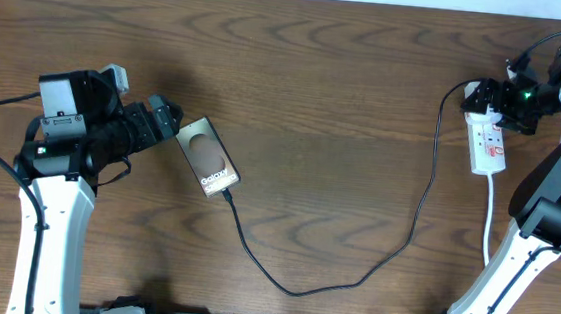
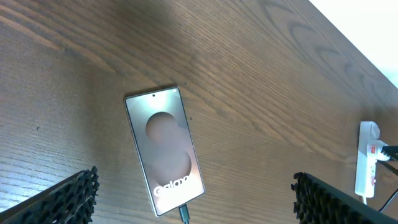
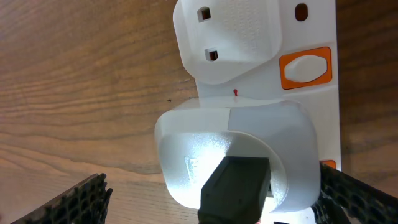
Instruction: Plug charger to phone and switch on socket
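Note:
The grey-brown phone (image 1: 207,156) lies flat on the wooden table, "Galaxy" lettering up; it also shows in the left wrist view (image 2: 165,146). The black charger cable (image 1: 295,293) has its tip (image 2: 185,214) in the phone's bottom end and loops right and up to the white power strip (image 1: 489,136). My left gripper (image 1: 170,123) is open and empty just off the phone's top-left end (image 2: 195,182). My right gripper (image 1: 496,99) is open over the strip's far end, its fingers straddling a white adapter (image 3: 236,149) with a black plug (image 3: 236,186) in it.
An orange switch (image 3: 305,67) sits beside an unused socket on the strip; a second one (image 3: 328,164) peeks out by my right finger. The strip's white cord (image 1: 490,209) runs toward the right arm's base. The strip also shows far right in the left wrist view (image 2: 367,158).

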Tool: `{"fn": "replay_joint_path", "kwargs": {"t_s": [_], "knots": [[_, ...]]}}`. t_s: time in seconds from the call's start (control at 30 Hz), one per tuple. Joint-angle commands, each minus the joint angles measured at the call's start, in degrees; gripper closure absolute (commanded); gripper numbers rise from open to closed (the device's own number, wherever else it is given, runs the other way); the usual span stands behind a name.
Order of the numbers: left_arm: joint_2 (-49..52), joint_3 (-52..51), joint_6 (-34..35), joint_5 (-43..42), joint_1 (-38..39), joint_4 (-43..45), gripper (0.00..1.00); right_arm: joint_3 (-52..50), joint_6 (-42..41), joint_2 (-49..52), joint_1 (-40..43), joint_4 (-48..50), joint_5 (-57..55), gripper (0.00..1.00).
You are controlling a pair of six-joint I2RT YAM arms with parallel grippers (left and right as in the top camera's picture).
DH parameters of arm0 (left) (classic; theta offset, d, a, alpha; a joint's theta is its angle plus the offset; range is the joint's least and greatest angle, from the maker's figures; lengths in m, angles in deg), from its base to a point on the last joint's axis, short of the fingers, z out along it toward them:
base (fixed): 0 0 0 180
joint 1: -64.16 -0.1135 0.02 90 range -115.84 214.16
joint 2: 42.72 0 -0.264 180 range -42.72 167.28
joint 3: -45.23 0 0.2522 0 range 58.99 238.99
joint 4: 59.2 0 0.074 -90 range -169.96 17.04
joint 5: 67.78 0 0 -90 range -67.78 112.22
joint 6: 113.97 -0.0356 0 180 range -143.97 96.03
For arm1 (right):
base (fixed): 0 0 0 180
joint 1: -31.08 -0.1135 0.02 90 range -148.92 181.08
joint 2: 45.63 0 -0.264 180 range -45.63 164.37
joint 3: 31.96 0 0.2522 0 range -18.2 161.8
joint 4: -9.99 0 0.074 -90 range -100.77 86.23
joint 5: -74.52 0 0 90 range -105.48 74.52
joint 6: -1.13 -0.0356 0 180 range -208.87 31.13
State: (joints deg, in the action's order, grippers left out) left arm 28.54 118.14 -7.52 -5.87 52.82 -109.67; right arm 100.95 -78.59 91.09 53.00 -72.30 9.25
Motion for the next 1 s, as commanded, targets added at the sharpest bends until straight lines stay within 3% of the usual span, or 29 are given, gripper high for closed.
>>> {"fn": "replay_joint_path", "kwargs": {"t_s": [0.0,0.3,0.9,0.97], "knots": [[0.2,0.0,-0.8,0.5,0.1,-0.2,0.02,0.7,-2.3,0.2,-1.0,-0.5,4.2,0.03],[0.2,0.0,-0.8,0.5,0.1,-0.2,0.02,-0.9,-4.0,0.3,-1.0,0.1,4.4,0.09],[0.2,0.0,-0.8,0.5,0.1,-0.2,0.02,-6.3,-4.0,0.5,-1.0,1.7,7.0,0.12],[0.2,0.0,-0.8,0.5,0.1,-0.2,0.02,-6.4,-4.0,0.5,-1.0,1.9,7.2,0.16]]}}
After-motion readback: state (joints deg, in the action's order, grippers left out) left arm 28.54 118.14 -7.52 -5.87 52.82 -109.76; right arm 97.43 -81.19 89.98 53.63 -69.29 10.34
